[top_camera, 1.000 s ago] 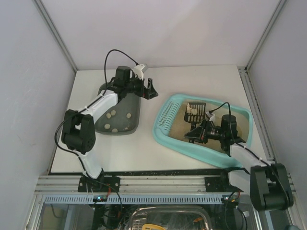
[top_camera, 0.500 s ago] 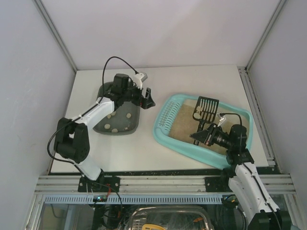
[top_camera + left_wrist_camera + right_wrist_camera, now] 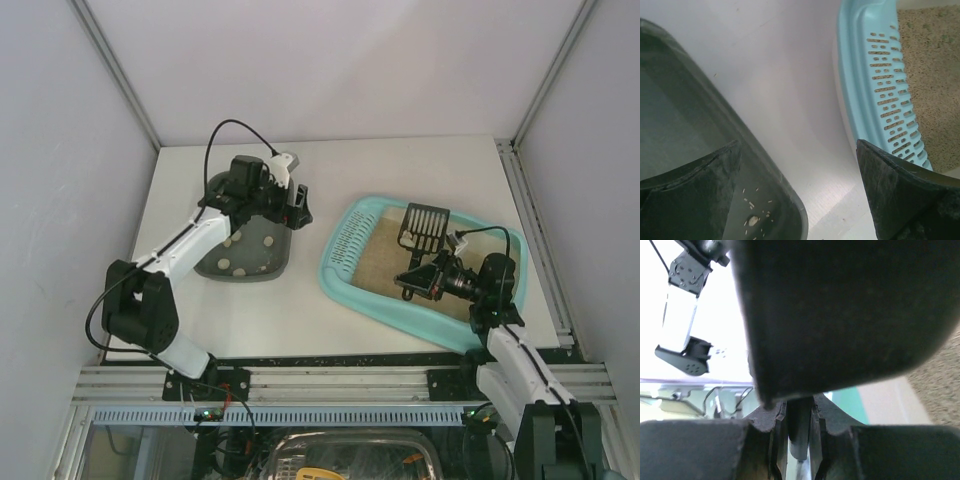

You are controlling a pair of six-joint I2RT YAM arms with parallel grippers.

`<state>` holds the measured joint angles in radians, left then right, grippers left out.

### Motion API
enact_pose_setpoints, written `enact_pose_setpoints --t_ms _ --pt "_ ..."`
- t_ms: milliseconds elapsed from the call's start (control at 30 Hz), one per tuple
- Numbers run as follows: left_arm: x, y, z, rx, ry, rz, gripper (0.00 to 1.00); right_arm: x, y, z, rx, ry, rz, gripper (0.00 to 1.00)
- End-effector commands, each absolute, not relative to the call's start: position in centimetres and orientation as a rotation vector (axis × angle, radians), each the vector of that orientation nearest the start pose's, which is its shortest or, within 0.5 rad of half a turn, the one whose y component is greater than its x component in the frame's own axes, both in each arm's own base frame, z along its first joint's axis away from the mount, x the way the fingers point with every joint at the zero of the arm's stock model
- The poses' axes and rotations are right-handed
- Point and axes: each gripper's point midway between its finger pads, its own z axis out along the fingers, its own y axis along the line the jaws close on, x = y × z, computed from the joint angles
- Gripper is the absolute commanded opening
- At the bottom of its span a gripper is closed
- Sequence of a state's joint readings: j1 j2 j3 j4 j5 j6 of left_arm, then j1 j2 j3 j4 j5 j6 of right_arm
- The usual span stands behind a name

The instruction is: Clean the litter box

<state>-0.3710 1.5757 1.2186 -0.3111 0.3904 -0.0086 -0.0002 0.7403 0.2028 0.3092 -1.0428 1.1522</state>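
From above: find the litter box (image 3: pixel 338 282) toward the worktop's (image 3: pixel 300 305) right edge, the right gripper (image 3: pixel 410 281) pinching a slotted scoop (image 3: pixel 424 228) over its litter (image 3: pixel 378 265). Left wrist: see the left gripper (image 3: pixel 797 150) spread-jawed between grey tray (image 3: pixel 700 115) and litter box. Right wrist: confirms the pinch. Probably scooping; next calls for sifting and carrying the held clump to the grey tray.

Overhead light: bright, even, diffuse; only faint soft shadows on the white table (image 3: pixel 400 170).
Overhead sharpness: slightly soft in fine detail.
Left wrist: well lit, clear; left gripper (image 3: pixel 797 150) fingers soft-edged.
Right wrist: black slotted plastic scoop (image 3: pixel 840 315) a dark, blurred mass; background blown out upper left.
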Motion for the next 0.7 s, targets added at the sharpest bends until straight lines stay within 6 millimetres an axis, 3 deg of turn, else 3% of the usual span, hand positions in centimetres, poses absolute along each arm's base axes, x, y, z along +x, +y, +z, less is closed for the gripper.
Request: enact_pose_setpoints --t_ms 0,33,133,267,400,533,667 --pt "37.9 -19.9 20.5 0.534 2.134 -0.526 1.00 18.0 17.8 22.6 0.137 1.937 1.853 0.00" --pt "37.9 -19.6 20.7 0.532 2.137 -0.508 1.00 18.2 17.8 22.1 0.178 1.966 1.836 0.00" --pt "38.1 -18.4 21.2 0.512 2.159 -0.428 1.00 16.8 19.6 22.4 0.054 2.025 1.859 0.00" --pt "38.4 -16.9 21.3 0.491 2.203 -0.323 1.00 18.3 16.6 22.0 0.251 1.949 1.796 0.00" --pt "38.0 -16.2 21.1 0.535 2.269 -0.272 1.00 16.5 19.6 22.7 0.078 2.057 1.843 0.00" --pt "37.9 -16.0 20.7 0.574 2.313 -0.252 1.00 18.2 16.7 22.5 0.213 2.003 1.777 0.00" --pt "38.1 -15.7 20.9 0.548 2.298 -0.254 1.00 17.3 17.7 22.3 0.170 2.050 1.808 0.00"
